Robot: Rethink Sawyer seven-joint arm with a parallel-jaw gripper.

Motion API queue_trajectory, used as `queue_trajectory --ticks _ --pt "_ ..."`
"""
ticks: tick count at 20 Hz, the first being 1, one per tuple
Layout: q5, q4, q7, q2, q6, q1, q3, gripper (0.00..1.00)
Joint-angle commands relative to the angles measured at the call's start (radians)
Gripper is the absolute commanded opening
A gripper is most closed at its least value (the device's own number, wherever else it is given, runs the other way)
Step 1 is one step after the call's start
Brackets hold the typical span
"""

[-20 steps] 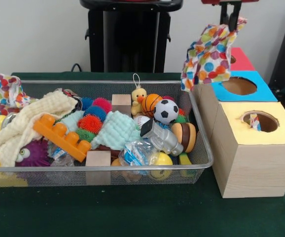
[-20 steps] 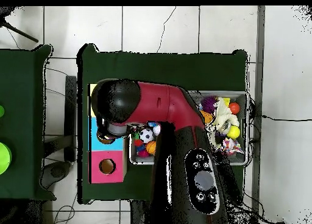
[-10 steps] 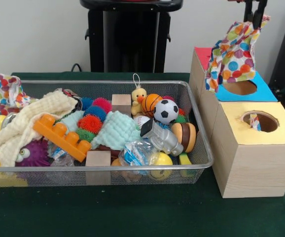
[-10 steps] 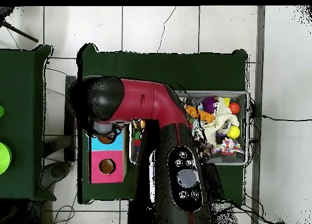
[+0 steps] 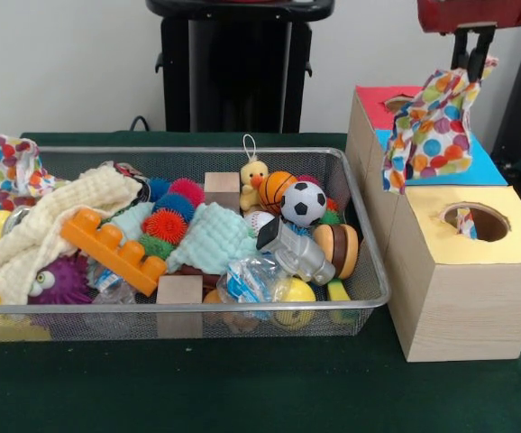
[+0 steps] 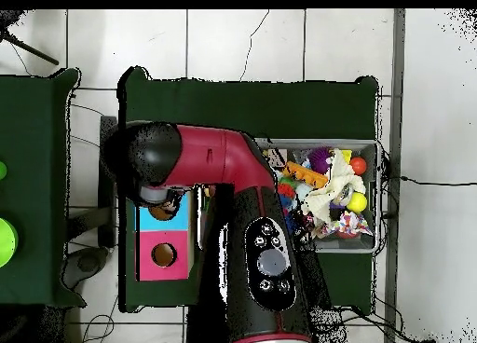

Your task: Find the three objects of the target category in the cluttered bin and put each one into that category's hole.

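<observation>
My gripper is at the top right, shut on a polka-dot fabric piece. The piece hangs above the wood-grain boxes, in front of the blue surround and just behind the yellow-surrounded hole. A second polka-dot piece pokes up inside that hole. A third lies at the far left end of the wire-mesh bin. In the overhead view the red arm covers the gripper and the yellow hole, and the bin shows to its right.
The blue surround and the red box top lie behind the yellow box. The bin holds a cream waffle cloth, mint cloth, orange brick, football, toy duck and wooden blocks.
My gripper has carried the polka-dot piece a little further to the right over the boxes.
</observation>
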Motion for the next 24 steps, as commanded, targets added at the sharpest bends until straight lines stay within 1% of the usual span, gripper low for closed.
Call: queue_trajectory --ticks 1,5,8,11,14,17,20,22,24 --pt "0.018 0.119 0.211 0.062 -0.117 -0.004 -0.021 0.00" --pt "0.026 0.145 0.180 0.083 -0.156 -0.017 -0.011 0.00" --pt "0.028 0.172 0.165 0.099 -0.207 -0.023 -0.004 0.00" --pt "0.029 0.189 0.164 0.110 -0.237 -0.023 -0.001 0.00" --pt "0.032 0.202 0.174 0.099 -0.237 -0.012 -0.005 0.00" --pt "0.064 0.227 0.212 0.037 -0.170 0.013 -0.010 0.00" --pt "0.096 0.252 0.254 -0.073 -0.061 0.051 -0.025 0.00" --pt "0.107 0.250 0.268 -0.122 0.011 0.065 -0.034 0.00" --pt "0.116 0.239 0.283 -0.156 0.068 0.078 -0.043 0.00"
